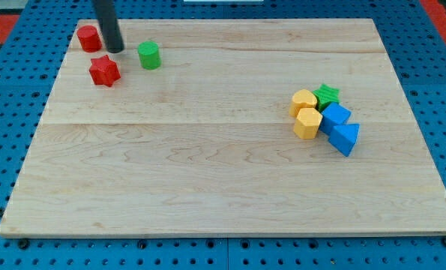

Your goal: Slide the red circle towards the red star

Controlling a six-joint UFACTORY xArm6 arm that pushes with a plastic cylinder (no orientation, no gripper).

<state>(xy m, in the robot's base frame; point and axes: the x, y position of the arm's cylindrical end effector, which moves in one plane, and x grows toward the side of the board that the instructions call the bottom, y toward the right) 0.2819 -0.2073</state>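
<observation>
The red circle point(88, 37) sits near the view's top left corner of the wooden board point(208, 165). The red star point(104, 70) lies just below and slightly right of it, a small gap between them. My tip point(115, 49) is on the board right of the red circle and above the red star, close to both, touching neither as far as I can see. The rod rises to the view's top edge.
A green circle point(149, 55) stands right of my tip. At the view's right a cluster holds two yellow blocks point(303, 101) point(308, 123), a green star point(327, 94), a blue block point(335, 116) and a blue triangle point(345, 138). Blue pegboard surrounds the board.
</observation>
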